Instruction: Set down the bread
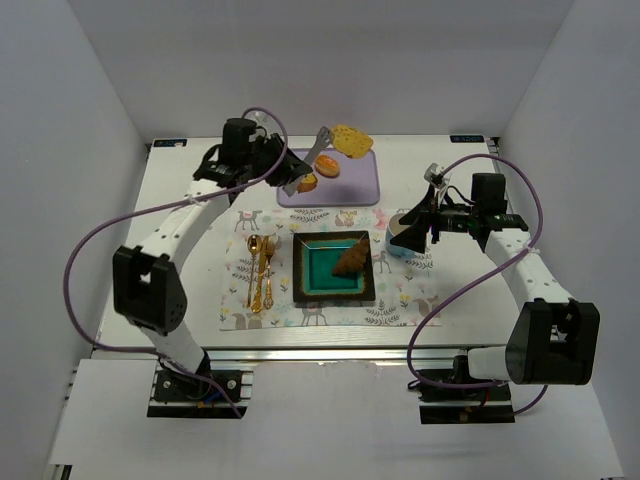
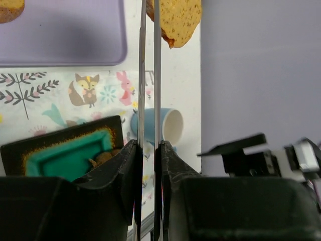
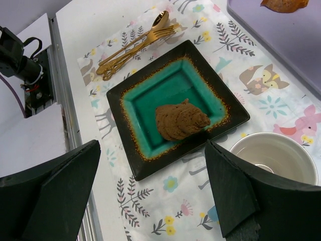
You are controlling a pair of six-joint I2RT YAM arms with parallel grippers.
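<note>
1. Left pincer (image 2: 149, 150) was closed on the handle of the tongs (image 2: 157, 75), both blades squeezed nearly together between its fingers.
2. The bread slice (image 2: 175, 20) sat far out ahead of this pincer, nipped by one edge at the tong tips. It looked lifted, past the tray (image 2: 60, 35) and over bare tabletop (image 1: 420, 165).
3. A bun (image 1: 327, 167) lay on the tray.
4. Plate (image 1: 297, 270) was below and behind the tong tips, toward the pincer's base. A brown pastry (image 3: 180, 120) took up its right half.
5. Right pincer (image 3: 150, 186) hung wide open and empty, with the plate ahead of it and the cup (image 3: 273, 155) under its right finger.
6. Risks, as judged:
   - The hold on the slice was thin and at an edge. A quick swing could tear it or shake it loose.
   - Long tongs in a narrow grip could twist and send the slice off target.
   - Landing on the pastry could tip the slice off the plate.
   - The path down passed near the right pincer and the cup, so a bump was possible.
</note>
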